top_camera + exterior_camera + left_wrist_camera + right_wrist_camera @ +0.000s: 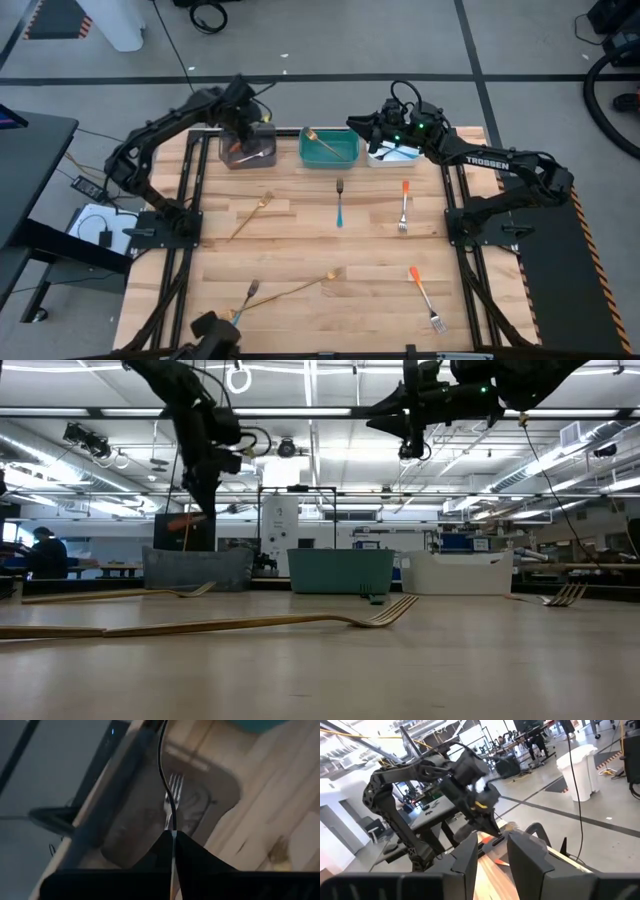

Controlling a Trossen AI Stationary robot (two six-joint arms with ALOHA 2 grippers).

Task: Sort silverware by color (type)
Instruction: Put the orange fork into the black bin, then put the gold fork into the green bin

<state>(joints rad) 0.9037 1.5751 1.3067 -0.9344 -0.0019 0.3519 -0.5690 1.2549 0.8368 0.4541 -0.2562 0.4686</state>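
Observation:
My left gripper (243, 128) hangs over the grey bin (262, 160) at the far left, shut on an orange-handled fork (187, 520). An orange handle and a silver piece (258, 155) show in that bin under my gripper. My right gripper (492, 852) stands open and empty, pointing level, high over the gap between the teal bin (350, 158) and the white bin (380, 160). Loose silverware lies flat on the table: gold forks (252, 215) (295, 287), blue-handled pieces (339, 203) (244, 298) and orange-handled forks (403, 205) (425, 297). My left gripper pinches the fork between its two shut fingers, which slant steeply down from above. The shaft (173, 826) runs out past the fingertips, tines (174, 785) ahead; the orange handle (187, 520) shows at the fingertips. The fork lies nearly level, clear above the grey bin.
The three bins stand in a row along the far edge; the teal one holds a gold fork (320, 138), the white one a blue piece (402, 152). Black frame rails (192, 200) (452, 200) run along both sides. A person (45, 552) sits far behind the table.

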